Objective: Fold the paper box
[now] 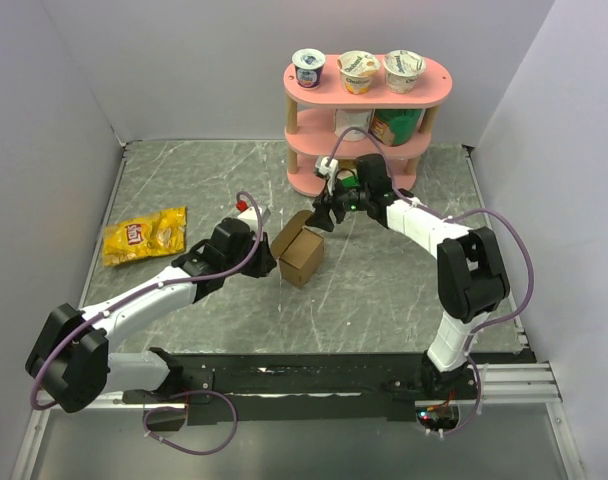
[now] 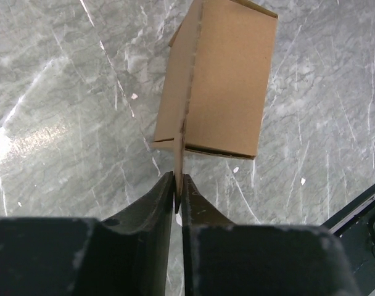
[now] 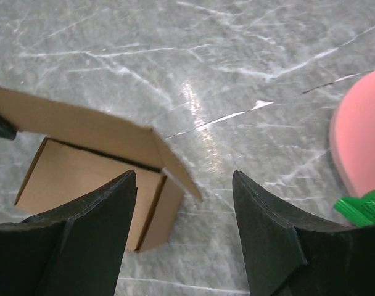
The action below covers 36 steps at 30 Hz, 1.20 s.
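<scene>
Brown paper box (image 2: 218,80) flap in left pincer (image 2: 178,182), right pincer (image 3: 184,176) spread nearby

A robot lab is shown. A grey table (image 1: 384,290) is closed in by plain white walls (image 1: 184,70). A left arm (image 1: 144,295) and a right arm (image 1: 464,270) are bolted to a rail (image 1: 314,378). Cups (image 1: 358,70) are set on a pink shelf (image 1: 369,103).

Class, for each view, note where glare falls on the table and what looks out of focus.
Top view: even light, no strong glare, box sharp. Left wrist: glare patch on the table at left; near fingers dark, soft. Right wrist: glare streak mid-table; pink shelf edge slightly soft.
</scene>
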### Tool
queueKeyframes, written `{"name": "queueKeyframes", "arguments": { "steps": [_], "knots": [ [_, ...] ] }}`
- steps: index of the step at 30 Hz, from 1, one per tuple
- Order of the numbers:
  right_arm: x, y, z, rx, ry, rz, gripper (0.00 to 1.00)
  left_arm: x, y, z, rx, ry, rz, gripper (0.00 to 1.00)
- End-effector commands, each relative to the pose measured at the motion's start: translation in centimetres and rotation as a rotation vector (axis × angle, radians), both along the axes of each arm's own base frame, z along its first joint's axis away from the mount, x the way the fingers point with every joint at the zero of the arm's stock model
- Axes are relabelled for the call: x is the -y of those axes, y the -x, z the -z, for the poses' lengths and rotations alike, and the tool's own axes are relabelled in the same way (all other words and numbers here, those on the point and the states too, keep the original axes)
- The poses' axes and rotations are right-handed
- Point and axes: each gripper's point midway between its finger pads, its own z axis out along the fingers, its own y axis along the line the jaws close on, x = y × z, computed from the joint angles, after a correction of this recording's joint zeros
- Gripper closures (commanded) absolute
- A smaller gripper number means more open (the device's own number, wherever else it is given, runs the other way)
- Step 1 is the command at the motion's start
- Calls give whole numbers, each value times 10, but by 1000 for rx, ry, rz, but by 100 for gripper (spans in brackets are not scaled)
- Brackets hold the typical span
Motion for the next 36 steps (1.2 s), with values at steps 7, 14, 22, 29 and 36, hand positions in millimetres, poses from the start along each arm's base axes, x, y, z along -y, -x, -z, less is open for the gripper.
{"name": "queueKeyframes", "arguments": {
  "steps": [7,14,22,29,36],
  "knots": [
    [-13,-8,-16,37,-52,-98,32,1,-13,-19,60,-25,8,92],
    [-5,-16,-24,53,-66,-90,14,4,-9,-21,112,-60,107,99],
    [28,22,-36,29,-68,-88,11,18,13,-12,165,-134,294,99],
    [39,52,-24,-43,-61,-101,16,20,16,-11,178,-150,311,99],
    [38,51,-20,-56,-51,-105,18,23,18,-16,196,-152,323,99]
  ]
}}
